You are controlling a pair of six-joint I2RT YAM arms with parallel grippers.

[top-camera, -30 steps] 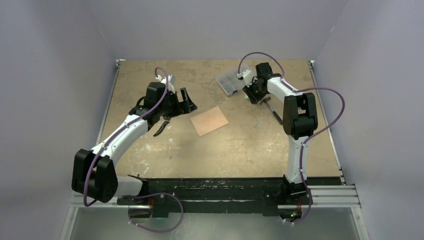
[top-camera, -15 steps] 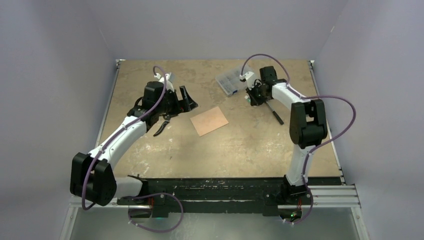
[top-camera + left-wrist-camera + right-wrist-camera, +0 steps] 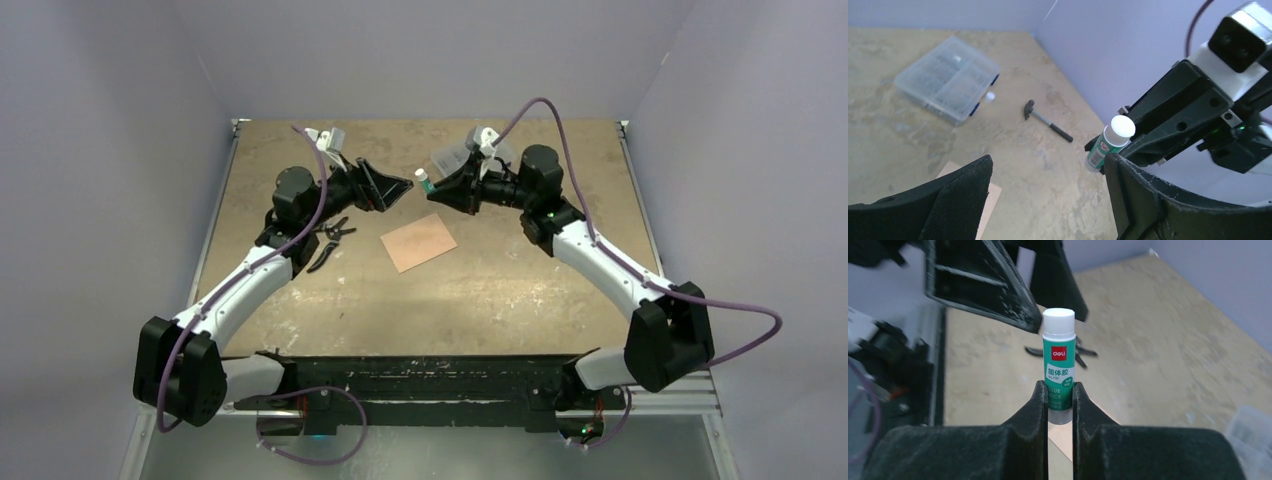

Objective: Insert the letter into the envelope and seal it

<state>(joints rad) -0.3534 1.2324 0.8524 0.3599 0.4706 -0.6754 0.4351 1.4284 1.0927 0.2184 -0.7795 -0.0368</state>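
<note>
The envelope [image 3: 418,241] lies flat mid-table as a plain salmon-tan rectangle; no flap shows. Its corner appears between my left fingers [image 3: 992,194]. No separate letter is in view. My right gripper [image 3: 440,188] hangs in the air above the table's far middle, shut on a green glue stick [image 3: 423,181] with a white cap. In the right wrist view the gripper [image 3: 1059,390] pinches the stick's [image 3: 1058,355] lower end. My left gripper [image 3: 392,180] is raised and open, facing the stick [image 3: 1110,142], whose capped end is just beside my right-hand finger [image 3: 1148,200].
A clear plastic organiser box [image 3: 945,77] sits at the back, partly behind my right gripper in the top view. A small hammer [image 3: 1048,120] and a small white round thing [image 3: 990,96] lie near it. Black-handled scissors [image 3: 330,238] lie left of the envelope.
My right arm swung from the back right to the middle, shut on the glue stick and carried it up. My left gripper rose and turned toward it. The envelope stayed put.
</note>
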